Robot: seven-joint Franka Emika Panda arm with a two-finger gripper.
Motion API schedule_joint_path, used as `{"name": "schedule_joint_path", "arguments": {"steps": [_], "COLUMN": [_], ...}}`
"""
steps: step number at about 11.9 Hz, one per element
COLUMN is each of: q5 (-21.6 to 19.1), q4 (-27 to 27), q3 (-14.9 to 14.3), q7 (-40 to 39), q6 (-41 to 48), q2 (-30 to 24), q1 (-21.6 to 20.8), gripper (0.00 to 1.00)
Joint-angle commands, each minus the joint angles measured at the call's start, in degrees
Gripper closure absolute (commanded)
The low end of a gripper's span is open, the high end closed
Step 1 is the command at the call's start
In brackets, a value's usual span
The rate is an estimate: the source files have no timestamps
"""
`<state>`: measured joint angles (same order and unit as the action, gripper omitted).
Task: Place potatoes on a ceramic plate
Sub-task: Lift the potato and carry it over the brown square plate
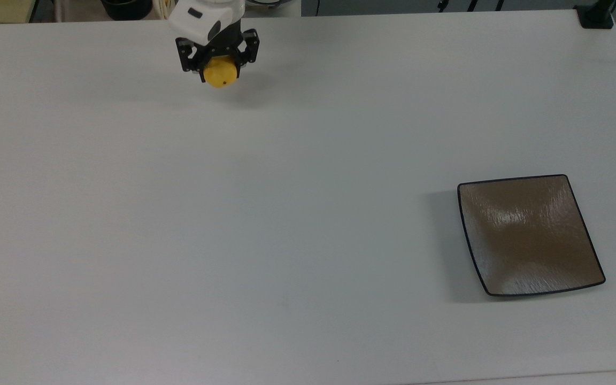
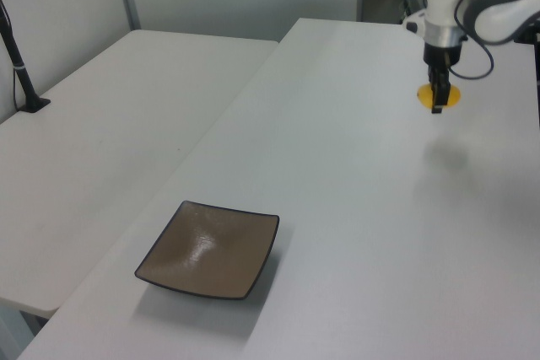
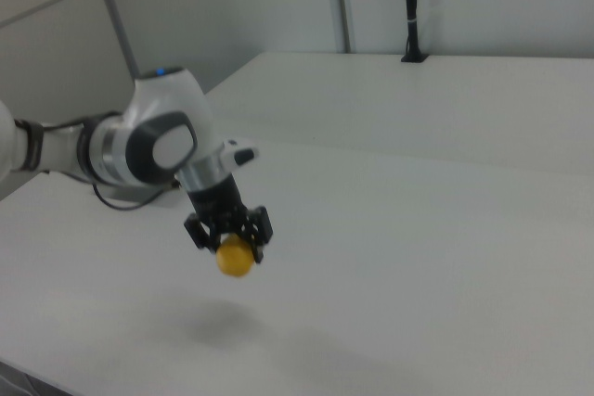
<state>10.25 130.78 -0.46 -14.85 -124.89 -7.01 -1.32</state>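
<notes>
The black fingers [image 1: 239, 60] of the two-finger gripper [image 1: 218, 67] are clamped on the small bright-yellow oval potato [image 1: 218, 75], one on each side of it, with only the lower part of the potato bulging out below the fingertips in the right view (a tiny dark spot shows on its skin in the top view). In the right view the gripper [image 3: 232, 240] holds the potato [image 3: 235, 258] clear of the white tabletop [image 3: 445, 257], and a soft shadow lies on the table beneath and apart from it. In the left view the fingers [image 2: 437, 90] point straight down with the potato [image 2: 440, 95] between them, and its shadow falls on the table nearer the camera.

Above the fingers rises the white wrist of the arm [image 3: 153, 141], with a grey cable looping beside it.

Well away from the fingers, across the white table [image 1: 308, 214], sits the square brown glossy ceramic plate with a thin dark rim [image 1: 530, 235], flat on the table towards the top view's lower right; in the left view the plate [image 2: 209, 249] lies at the lower left, bare.
</notes>
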Motion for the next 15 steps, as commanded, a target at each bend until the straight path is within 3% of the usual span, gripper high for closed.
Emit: {"name": "schedule_joint_path", "arguments": {"steps": [1, 3, 8, 11, 15], "q5": [-4.86, -6.46, -10.51, -10.08, -9.90], "q4": [-20.13, -33.78, -48.40, -49.30, -49.74], "q3": [-0.24, -0.15, -0.15, 0.38, 0.38], "q7": [1.23, 4.46, 16.42, 30.45, 37.35], "q6": [18.82, 27.83, 26.03, 9.55, -11.64], "q2": [7.50, 13.66, 23.16, 27.64, 33.62], "q1": [-4.47, -7.46, -14.31, -21.16, -27.06], "gripper": [1.00, 0.99, 0.99, 0.99, 0.99]}}
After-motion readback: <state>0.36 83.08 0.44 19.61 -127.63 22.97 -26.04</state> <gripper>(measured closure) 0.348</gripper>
